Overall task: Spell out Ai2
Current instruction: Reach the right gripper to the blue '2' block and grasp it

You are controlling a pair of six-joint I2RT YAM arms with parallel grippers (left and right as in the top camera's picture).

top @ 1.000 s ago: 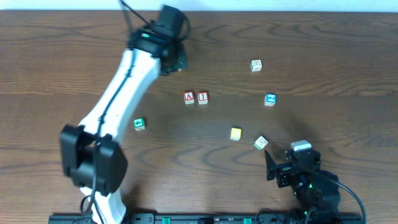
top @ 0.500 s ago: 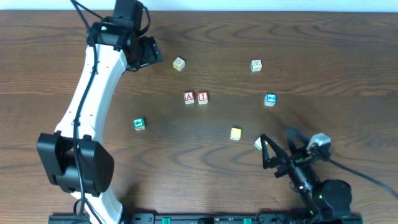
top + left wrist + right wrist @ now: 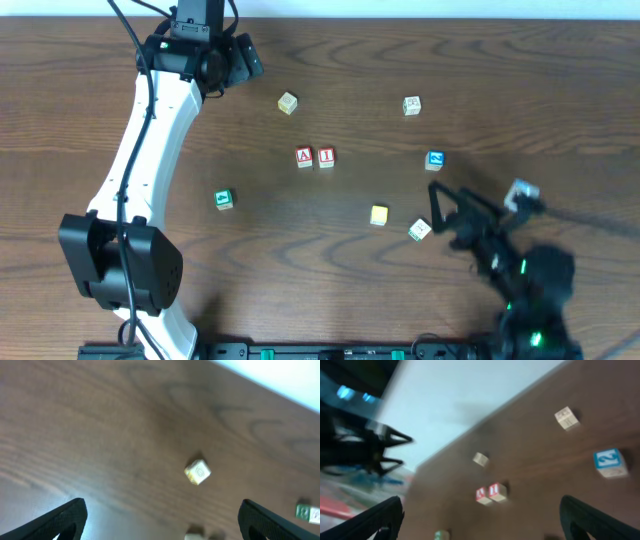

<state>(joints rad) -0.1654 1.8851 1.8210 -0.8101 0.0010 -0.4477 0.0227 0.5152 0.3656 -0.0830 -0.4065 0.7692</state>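
Red-lettered blocks A (image 3: 304, 157) and I (image 3: 326, 156) sit side by side with a small gap between them, mid-table. The blue block with a 2 (image 3: 434, 160) lies apart, to their right. My left gripper (image 3: 243, 62) hovers open and empty at the back left. A cream block (image 3: 288, 103) rests on the wood just right of it, seen also in the left wrist view as the cream block (image 3: 198, 472). My right gripper (image 3: 438, 210) is open and empty at the front right. Its camera shows A (image 3: 481, 495), I (image 3: 496, 491) and the blue 2 block (image 3: 609, 462).
A white block (image 3: 412, 105) lies at the back right. A green block (image 3: 224, 200) sits front left of the pair. A yellow block (image 3: 378, 215) and a pale block (image 3: 420, 230) lie near the right gripper.
The left gripper opened, left the cream block on the table and drew back to the left. The right arm lifted and swung toward the far side.
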